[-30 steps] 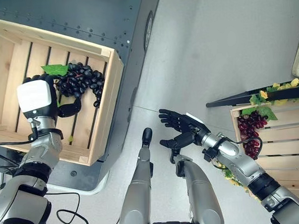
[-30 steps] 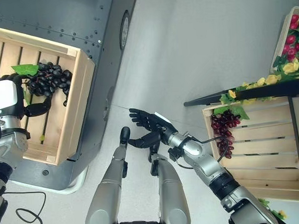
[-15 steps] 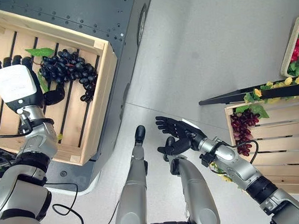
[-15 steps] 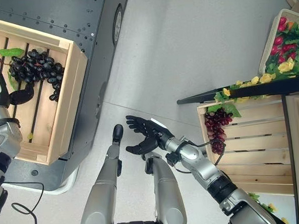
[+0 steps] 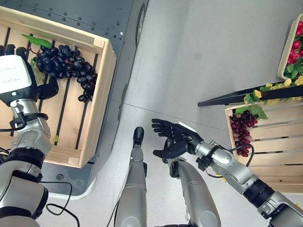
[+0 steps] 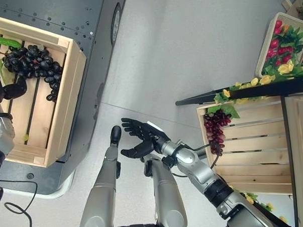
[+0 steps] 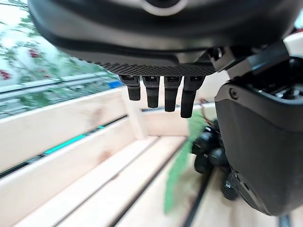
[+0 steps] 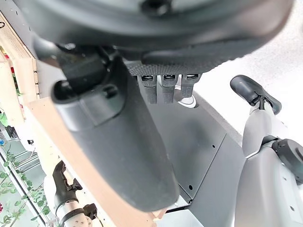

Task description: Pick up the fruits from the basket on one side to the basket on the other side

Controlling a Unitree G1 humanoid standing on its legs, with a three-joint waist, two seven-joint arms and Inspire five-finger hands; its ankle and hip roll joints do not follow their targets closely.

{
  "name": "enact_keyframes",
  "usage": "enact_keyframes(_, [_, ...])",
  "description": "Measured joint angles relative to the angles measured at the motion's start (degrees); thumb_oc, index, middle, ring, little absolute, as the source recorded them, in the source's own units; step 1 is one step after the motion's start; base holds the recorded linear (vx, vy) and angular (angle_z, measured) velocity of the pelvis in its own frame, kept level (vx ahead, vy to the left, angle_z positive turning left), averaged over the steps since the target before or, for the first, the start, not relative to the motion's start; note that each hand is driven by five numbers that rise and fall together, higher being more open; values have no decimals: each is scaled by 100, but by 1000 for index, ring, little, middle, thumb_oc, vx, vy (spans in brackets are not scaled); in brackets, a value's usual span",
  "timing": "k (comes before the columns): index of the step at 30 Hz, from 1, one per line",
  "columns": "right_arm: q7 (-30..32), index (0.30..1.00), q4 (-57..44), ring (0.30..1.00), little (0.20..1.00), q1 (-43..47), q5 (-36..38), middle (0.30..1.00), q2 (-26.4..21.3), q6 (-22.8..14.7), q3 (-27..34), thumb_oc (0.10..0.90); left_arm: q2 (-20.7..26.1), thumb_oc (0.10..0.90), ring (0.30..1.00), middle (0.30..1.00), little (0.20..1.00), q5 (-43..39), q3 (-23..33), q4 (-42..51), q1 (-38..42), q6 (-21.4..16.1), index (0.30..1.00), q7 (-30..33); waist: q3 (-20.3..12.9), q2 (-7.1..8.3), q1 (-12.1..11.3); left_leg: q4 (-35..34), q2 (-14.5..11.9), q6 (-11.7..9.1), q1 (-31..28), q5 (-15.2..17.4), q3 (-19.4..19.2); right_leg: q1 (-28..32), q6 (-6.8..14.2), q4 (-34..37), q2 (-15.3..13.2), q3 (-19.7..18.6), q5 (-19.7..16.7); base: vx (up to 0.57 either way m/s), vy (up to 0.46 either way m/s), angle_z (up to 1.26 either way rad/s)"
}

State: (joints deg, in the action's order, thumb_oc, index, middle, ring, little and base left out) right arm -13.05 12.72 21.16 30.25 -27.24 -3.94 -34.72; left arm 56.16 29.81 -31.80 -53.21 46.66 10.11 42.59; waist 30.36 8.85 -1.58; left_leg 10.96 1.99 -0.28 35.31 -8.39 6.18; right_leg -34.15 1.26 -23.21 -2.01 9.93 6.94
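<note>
A bunch of dark grapes (image 5: 64,62) with a green leaf lies in the far corner of the left wooden crate (image 5: 103,95). My left hand (image 5: 11,77) hovers inside that crate just beside the bunch, open and holding nothing. In the left wrist view its fingers (image 7: 165,97) hang straight, with the grapes (image 7: 208,153) beyond the thumb. My right hand (image 5: 174,139) floats open over the floor in the middle, palm sideways and empty; its fingers (image 8: 163,90) are straight. A bunch of red grapes (image 5: 243,132) lies in the right wooden crate (image 5: 279,148).
The left crate rests on a dark grey metal platform (image 5: 127,24). A black shelf edge (image 5: 241,97) with green leaves and yellow flowers runs above the right crate. A tray of pink and yellow fruit (image 5: 297,49) stands at the far right. Grey floor lies between the crates.
The camera has turned, shifting the whole scene. My left hand has shifted a little beside the dark grapes, its thumb still close to the bunch. The right hand has kept its open pose.
</note>
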Motion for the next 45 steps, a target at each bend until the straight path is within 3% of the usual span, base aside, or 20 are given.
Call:
enact_keyframes(12, [-4,900,23,900,900,-79,-9,900,-19,0,31,800,336,800,900,900,900,618,-173,275,-3,-483,900,-191,2,-4,47,16,2,13,44,13,-41,-66,-2,-29,-7,-36,2,1,15,-1])
enact_keyframes(20, [-4,900,53,900,900,-57,-8,900,-91,0,31,800,368,800,900,900,900,667,-504,264,84,-466,900,-329,5,-10,36,149,9,-6,148,32,-130,-247,-31,-256,-18,-138,24,-11,12,-4])
enact_keyframes(36, [-4,900,49,900,900,-49,-7,900,-151,21,38,800,394,800,900,900,900,649,-699,261,531,-139,900,-1869,11,-45,21,288,-35,-62,200,101,-236,-372,-114,-504,-13,-184,120,2,6,-2])
enact_keyframes(37, [-4,900,49,900,900,-42,-7,900,-152,24,40,800,396,687,731,731,731,649,-729,261,560,-110,731,-1913,11,-48,18,289,-39,-64,200,102,-236,-372,-117,-506,-11,-182,122,0,0,0])
enact_keyframes(38, [-4,900,49,900,900,-16,-7,900,-154,29,40,800,396,527,491,491,491,651,-733,254,601,-94,491,-2013,8,-58,18,291,-44,-68,200,105,-237,-372,-121,-506,-6,-180,124,9,30,0])
enact_keyframes(39, [-3,900,48,900,900,15,-7,900,-161,40,48,800,396,400,300,300,300,652,-781,236,647,-77,300,-2066,9,-79,24,298,-47,-69,203,106,-237,-372,-122,-506,-5,-179,125,7,31,0])
enact_keyframes(45, [-3,900,48,900,900,71,-7,900,-188,78,55,800,396,400,300,300,300,652,-946,139,1003,-18,300,-2104,10,-98,80,344,-51,-68,224,120,-257,-375,-121,-509,-4,-178,123,0,0,0])
